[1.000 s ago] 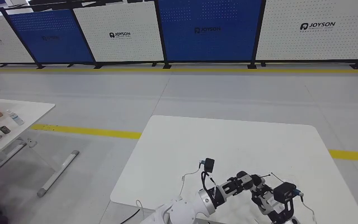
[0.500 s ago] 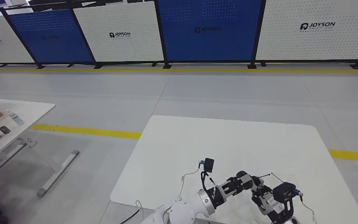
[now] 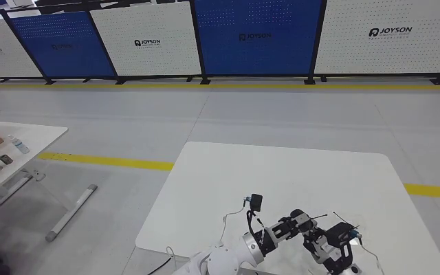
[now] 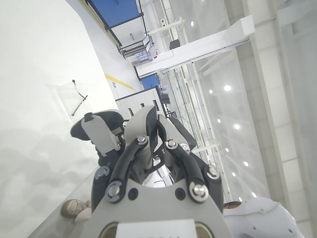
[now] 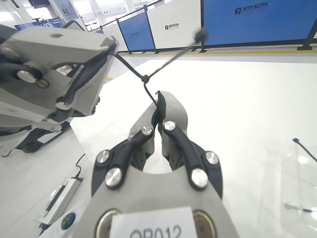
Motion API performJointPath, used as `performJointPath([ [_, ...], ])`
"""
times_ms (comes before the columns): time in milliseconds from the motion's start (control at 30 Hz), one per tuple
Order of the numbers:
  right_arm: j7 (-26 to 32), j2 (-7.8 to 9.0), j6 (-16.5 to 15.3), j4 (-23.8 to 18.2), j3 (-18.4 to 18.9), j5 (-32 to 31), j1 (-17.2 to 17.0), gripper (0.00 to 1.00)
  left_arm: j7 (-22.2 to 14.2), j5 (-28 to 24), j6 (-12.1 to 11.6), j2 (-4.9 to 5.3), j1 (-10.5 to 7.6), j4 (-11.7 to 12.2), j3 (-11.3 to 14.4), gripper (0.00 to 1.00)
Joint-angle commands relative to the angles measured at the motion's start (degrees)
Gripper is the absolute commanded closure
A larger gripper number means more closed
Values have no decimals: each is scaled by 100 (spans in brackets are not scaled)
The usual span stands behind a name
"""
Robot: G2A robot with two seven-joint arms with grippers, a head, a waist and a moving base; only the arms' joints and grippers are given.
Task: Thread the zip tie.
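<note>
Item: zip tie [image 5: 145,78], aloft mid-frame, right wrist view. Right gripper [image 5: 158,101] pinches its lower strap; left gripper [image 5: 111,50], upper left, clamps the other end (tail seemingly through the head). Your risk: pull unevenly and the strap slips free.

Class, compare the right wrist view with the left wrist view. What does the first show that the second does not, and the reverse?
Right wrist view only: the thin black plastic zip tie strung in the air, pinched by the right hand and by the left hand. Left wrist view only: a long white overhead beam; here the held tie is hidden. Both: the two shut hands, the white table, a loose black zip tie lying on it, and blue partition panels.
</note>
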Motion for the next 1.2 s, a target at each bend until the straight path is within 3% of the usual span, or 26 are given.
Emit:
performJointPath([
  [0,10,4,0,-6,-4,-24,-1,100,6,4,-8,1,3,-5,-2,100],
  [1167,96,29,0,219,-158,-259,132,100,34,130,-272,51,215,-275,-62,100],
])
